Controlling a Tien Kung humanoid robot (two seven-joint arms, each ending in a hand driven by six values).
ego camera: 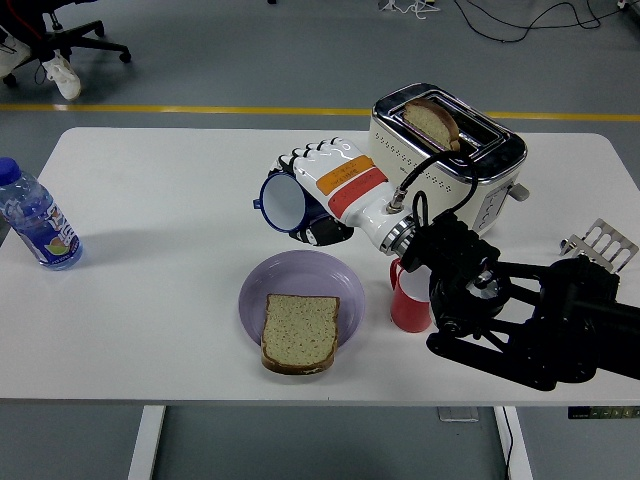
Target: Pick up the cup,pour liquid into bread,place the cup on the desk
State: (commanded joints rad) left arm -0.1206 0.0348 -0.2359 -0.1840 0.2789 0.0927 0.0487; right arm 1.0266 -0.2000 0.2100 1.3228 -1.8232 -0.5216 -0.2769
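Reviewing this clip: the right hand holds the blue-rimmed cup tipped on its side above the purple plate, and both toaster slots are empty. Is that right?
Not quite. The head view shows a slice of bread standing in the toaster, so the slots are not both empty. The rest holds: the right hand holds the blue-rimmed cup tipped on its side above the purple plate.
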